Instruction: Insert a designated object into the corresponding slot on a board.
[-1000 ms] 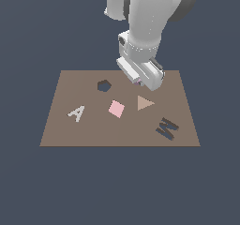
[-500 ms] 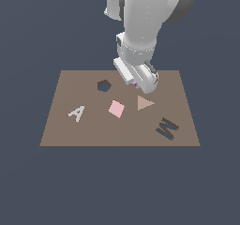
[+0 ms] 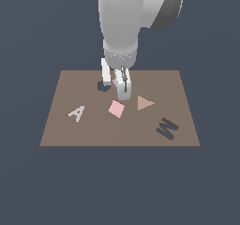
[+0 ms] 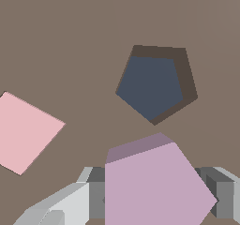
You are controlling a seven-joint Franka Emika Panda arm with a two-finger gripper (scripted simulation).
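My gripper (image 3: 115, 82) is shut on the small lilac block (image 3: 114, 82) and holds it just above the brown board (image 3: 61, 130). In the wrist view the lilac block (image 4: 154, 186) sits between my two fingers (image 4: 61, 205), close to the dark navy slot (image 4: 152, 86) but not over it. The slot looks five-sided there and is empty. In the exterior view the slot (image 3: 101, 86) is partly hidden behind my fingers, on the block's left in that view.
On the board lie a pink square (image 3: 116, 108), also in the wrist view (image 4: 26, 132), a tan triangle (image 3: 144, 102), a grey A (image 3: 76, 112) and a dark M cutout (image 3: 167, 128).
The arm has moved toward the exterior view's left and lower with the lilac block, from above the tan triangle's far side to beside the navy slot.
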